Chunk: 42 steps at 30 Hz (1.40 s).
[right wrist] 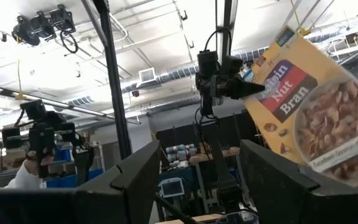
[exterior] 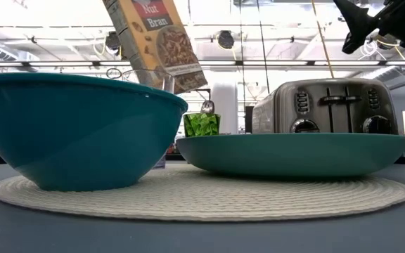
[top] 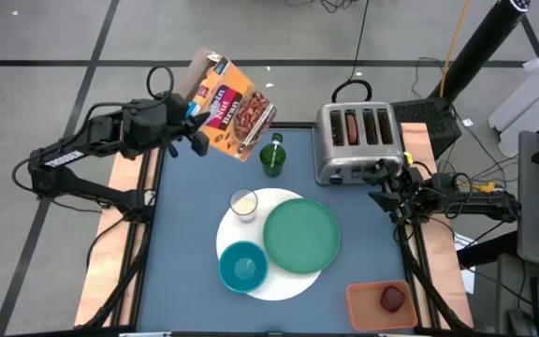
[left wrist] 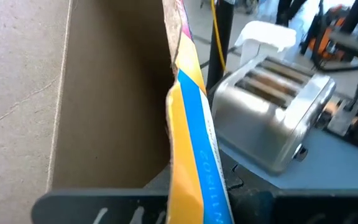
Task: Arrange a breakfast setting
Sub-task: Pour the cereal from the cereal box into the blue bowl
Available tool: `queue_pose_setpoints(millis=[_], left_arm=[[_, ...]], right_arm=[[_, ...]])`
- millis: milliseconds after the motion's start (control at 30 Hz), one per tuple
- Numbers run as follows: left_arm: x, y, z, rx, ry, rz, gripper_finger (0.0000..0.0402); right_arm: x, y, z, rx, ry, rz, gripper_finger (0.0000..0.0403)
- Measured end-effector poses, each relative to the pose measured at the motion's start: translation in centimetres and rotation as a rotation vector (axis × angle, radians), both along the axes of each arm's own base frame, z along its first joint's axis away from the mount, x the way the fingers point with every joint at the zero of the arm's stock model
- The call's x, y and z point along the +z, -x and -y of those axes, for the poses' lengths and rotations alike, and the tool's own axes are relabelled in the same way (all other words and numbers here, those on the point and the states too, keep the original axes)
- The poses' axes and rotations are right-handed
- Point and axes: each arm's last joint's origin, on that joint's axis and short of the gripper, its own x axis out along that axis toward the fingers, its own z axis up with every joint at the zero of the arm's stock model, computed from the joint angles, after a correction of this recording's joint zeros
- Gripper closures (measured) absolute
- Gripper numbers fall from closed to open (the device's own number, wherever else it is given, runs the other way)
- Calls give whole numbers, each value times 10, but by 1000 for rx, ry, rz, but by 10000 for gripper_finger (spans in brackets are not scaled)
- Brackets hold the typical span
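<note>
My left gripper [top: 195, 129] is shut on an orange cereal box [top: 237, 110], held tilted high over the table's far left; the box also shows in the low view [exterior: 157, 42]. A white round disc [top: 237, 234] carries the green plate [top: 301, 234], the teal bowl [top: 243, 267] and the small milk glass [top: 243, 204]. A spoon [exterior: 207, 107] stands in a green cup [top: 272, 157]. A brown piece sits in one of the toaster's slots [top: 351, 126]. The dark-red fruit [top: 394, 298] lies in an orange tray. My right gripper [top: 388, 194] is open and empty beside the toaster. My left gripper holds the cereal box by a side edge [right wrist: 257, 87] near its open top end, coming level from the table's left. The box is lifted clear and tilted, its bottom end slanting down toward the green cup. The fingers pinch the box's edge between them.
A steel toaster [top: 358, 140] stands at the far right of the blue table top. The orange tray [top: 368, 309] sits at the near right corner. Cables and a dark stand lie beyond the table's right edge.
</note>
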Motion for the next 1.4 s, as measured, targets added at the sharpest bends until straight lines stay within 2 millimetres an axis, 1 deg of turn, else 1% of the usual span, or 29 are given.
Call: queue_pose_setpoints(millis=[167,267,367,533,767,933,1133,1233,1400], left_arm=[[10,-5,5,-49,-59,76,396],[16,-8,10,-111,-72,130,396],[20,-10,16,-181,-67,182,396],[23,-15,27,-281,-50,231,396],[29,-23,43,-366,-51,311,396],[29,-31,54,-413,-46,334,396],[25,-46,65,-455,-39,341,396],[24,-51,69,-469,-42,350,396],[21,-58,75,-487,-34,345,396]], right_arm=[[0,0,0,7,-13,-3,190],[0,0,1,13,-83,-6,190],[-1,-1,2,-18,-132,-18,190],[-7,-8,3,-27,-133,-96,190],[-11,-19,5,-74,-152,-144,190],[-12,-26,5,-83,-134,-153,190],[-18,-37,5,-109,-88,-218,190],[-17,-39,6,-111,-81,-201,190],[-16,-40,6,-93,-118,-190,190]])
